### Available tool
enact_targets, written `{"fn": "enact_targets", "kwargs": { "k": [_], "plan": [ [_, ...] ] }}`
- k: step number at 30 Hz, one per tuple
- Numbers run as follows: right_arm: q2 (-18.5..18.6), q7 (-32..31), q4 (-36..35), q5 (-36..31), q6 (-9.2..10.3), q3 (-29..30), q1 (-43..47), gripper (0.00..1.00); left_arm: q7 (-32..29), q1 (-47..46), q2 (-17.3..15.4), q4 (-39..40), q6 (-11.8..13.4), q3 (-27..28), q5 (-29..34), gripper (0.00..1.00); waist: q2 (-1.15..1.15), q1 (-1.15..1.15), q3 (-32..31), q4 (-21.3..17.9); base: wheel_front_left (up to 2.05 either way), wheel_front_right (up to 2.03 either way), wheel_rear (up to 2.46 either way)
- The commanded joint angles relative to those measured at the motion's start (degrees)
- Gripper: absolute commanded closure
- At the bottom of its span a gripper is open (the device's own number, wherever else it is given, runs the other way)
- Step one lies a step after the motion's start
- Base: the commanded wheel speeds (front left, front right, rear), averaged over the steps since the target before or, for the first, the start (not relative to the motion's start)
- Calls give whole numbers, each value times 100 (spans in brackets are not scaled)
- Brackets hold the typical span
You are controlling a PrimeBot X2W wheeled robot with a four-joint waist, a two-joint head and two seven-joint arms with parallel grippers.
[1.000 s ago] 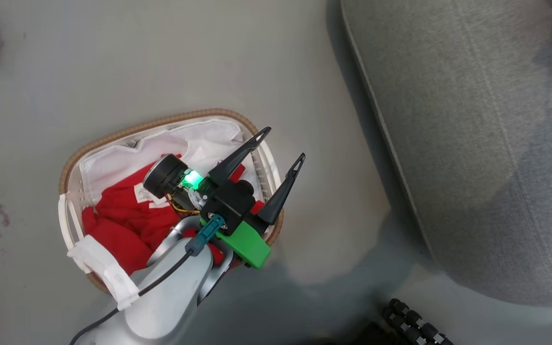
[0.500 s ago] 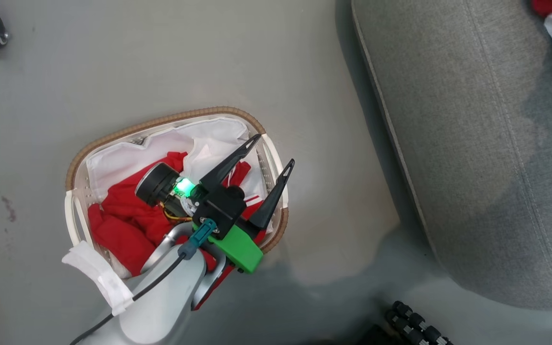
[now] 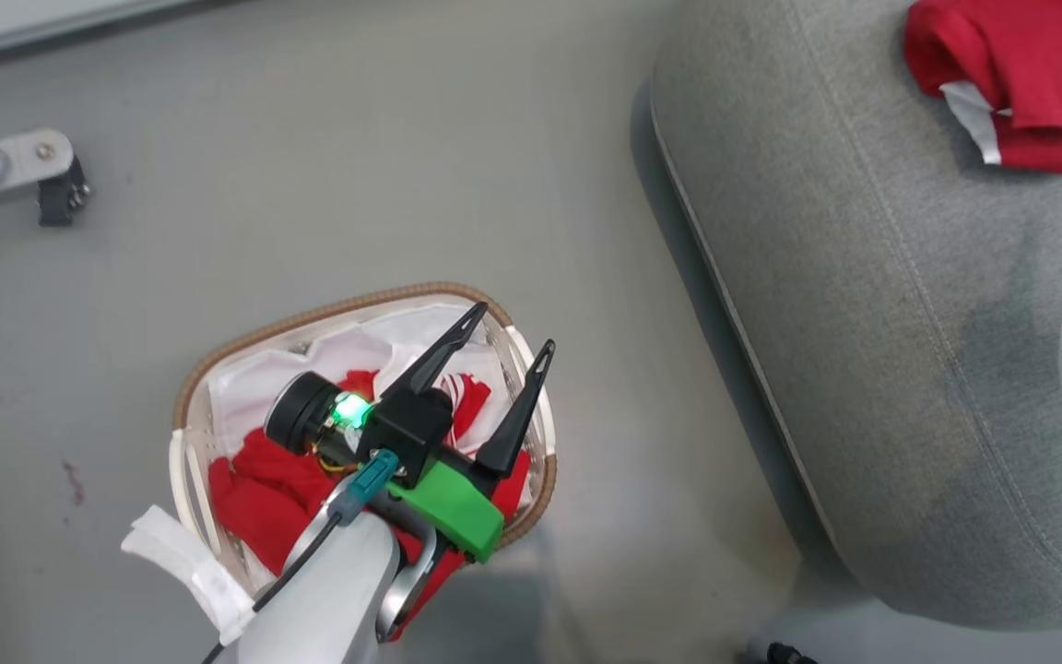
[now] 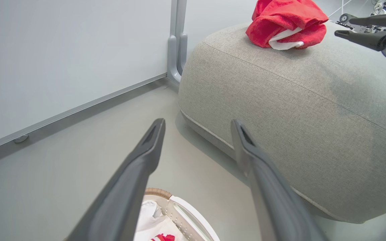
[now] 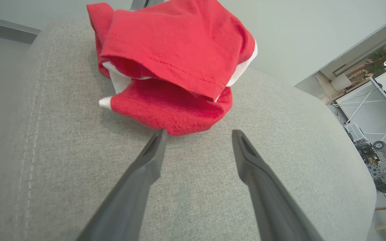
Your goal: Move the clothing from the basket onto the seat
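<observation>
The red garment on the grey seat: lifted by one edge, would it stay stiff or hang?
The red fabric garment with white trim lies crumpled in folds on the grey woven-fabric seat cushion, so it would probably droop. Pushed, it would likely bunch, not roll.

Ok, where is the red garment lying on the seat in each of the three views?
Head view: the red garment is in the top right corner, on the seat.
Left wrist view: the red garment is at the top edge, right of centre.
Right wrist view: the red garment is upper middle, just beyond the right gripper.
Shared landmark: the grey seat under it, with its stitched seam.
</observation>
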State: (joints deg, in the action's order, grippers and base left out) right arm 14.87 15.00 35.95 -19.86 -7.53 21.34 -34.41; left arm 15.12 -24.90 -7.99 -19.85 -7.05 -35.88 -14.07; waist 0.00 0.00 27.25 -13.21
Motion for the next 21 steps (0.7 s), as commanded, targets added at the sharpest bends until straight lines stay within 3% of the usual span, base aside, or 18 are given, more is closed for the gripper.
{"fn": "enact_targets", "kwargs": {
  "k": [1, 12, 21],
  "plan": [
    [54, 28, 40, 57, 8, -40, 146, 0, 5, 165, 24, -3, 18, 87, -37, 0, 0, 0, -613, 109, 0, 0, 0],
    [39, 28, -28, 398, 8, -680, 210, 0, 5, 1007, 343, -42, 39, 900, -215, 0, 0, 0, -2025, 629, 0, 0, 0],
    [-686, 28, -580, 1045, 8, -1083, 658, 0, 5, 1645, 416, -118, 129, 1870, -229, 0, 0, 0, -2528, 1147, 0, 0, 0]
  ]
}}
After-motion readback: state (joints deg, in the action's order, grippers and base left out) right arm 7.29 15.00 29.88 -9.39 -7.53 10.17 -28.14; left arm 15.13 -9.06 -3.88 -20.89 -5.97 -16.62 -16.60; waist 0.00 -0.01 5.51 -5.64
